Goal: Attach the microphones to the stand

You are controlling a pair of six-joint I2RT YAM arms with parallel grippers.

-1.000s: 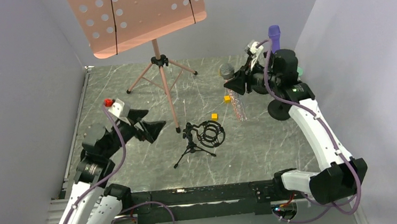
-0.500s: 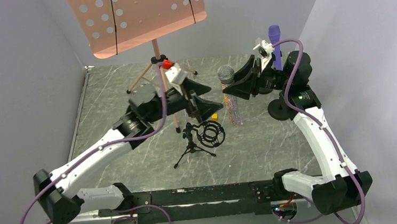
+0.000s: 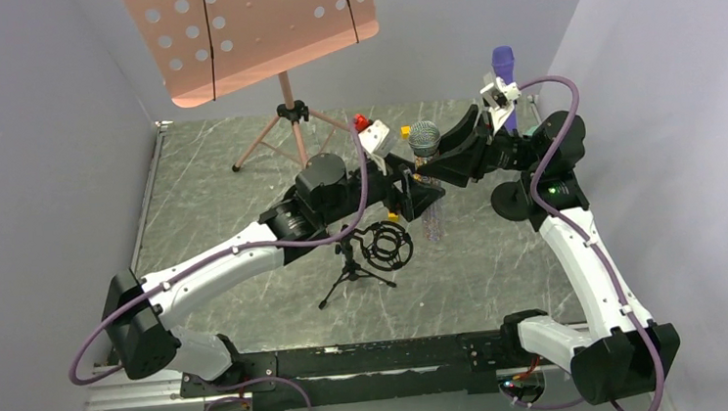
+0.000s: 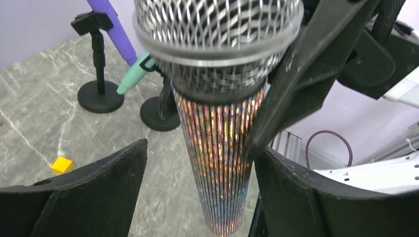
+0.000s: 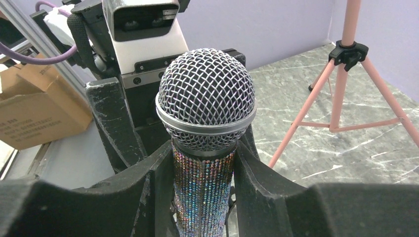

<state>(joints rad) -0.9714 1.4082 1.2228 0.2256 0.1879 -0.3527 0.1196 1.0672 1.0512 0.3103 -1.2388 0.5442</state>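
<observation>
The glittery silver-pink microphone [image 3: 430, 210] hangs upright over the table, its mesh head [image 5: 206, 96] on top. My right gripper [image 5: 203, 148] is shut on its body just under the head; it also shows in the top view [image 3: 436, 168]. My left gripper [image 4: 202, 148] is open, its jaws on either side of the lower body, with a gap on the left. The purple microphone [image 4: 111, 24] and the mint-teal microphone [image 4: 136, 74] sit in black round-base stands [image 4: 100, 96] at the back right. A small tripod stand with a shock-mount ring [image 3: 383, 246] stands just below the grippers.
A pink music stand [image 3: 258, 27] on tripod legs [image 5: 341, 84] rises at the back. Small yellow cubes [image 4: 62, 165] lie on the marble table near the grippers. A cardboard box [image 5: 39, 116] sits beyond the table edge. Grey walls close in on both sides.
My left arm has swung right and reached the microphone, its open jaws now around the lower body. My right gripper has lifted the microphone slightly and held it upright.
</observation>
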